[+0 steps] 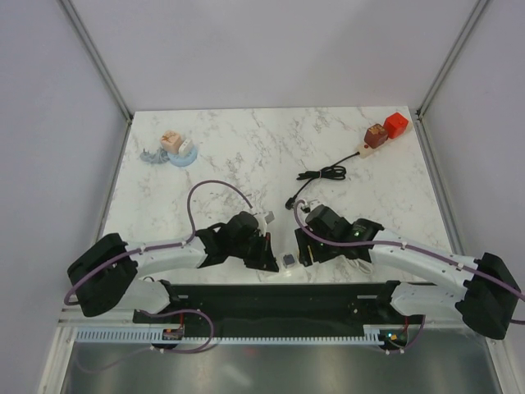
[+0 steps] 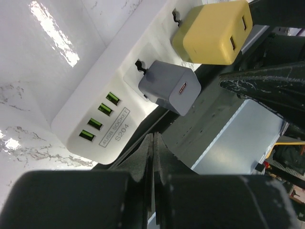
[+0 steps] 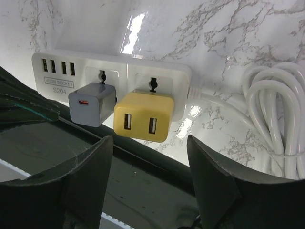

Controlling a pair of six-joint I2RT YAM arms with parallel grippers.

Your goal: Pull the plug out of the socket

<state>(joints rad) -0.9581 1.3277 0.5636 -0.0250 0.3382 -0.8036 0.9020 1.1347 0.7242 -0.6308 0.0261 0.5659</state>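
Straight to the yellow square plastic plug: seated in the outlet nearest the cable end of the long white plastic power strip. Body sticking straight out of the strip's face, two USB slots on its outward end facing the right wrist camera. In the next outlet along, the small grey cube-shaped plug, pointing out the same way, one slot on its end, close beside the yellow one but apart from it.

Strip lying flat on the white marble bench at the near edge, between the two arms, long axis running left to right. Four USB ports at the end toward the left arm, cord leaving the other end into a coiled white cable. From above, mostly hidden under the wrists, only the grey plug's top showing.

Right hand open, fingers spread wider than the yellow plug, hovering in front of it, one fingertip low on either side, touching nothing. Left hand clamped shut on nothing, fingers pressed flat together, tips aimed at the USB end of the strip; contact there not clear.

Farther out, at the far right corner: a red block and a brown block, with a tangled black cable nearby. At the far left, a cluster of small adaptors.
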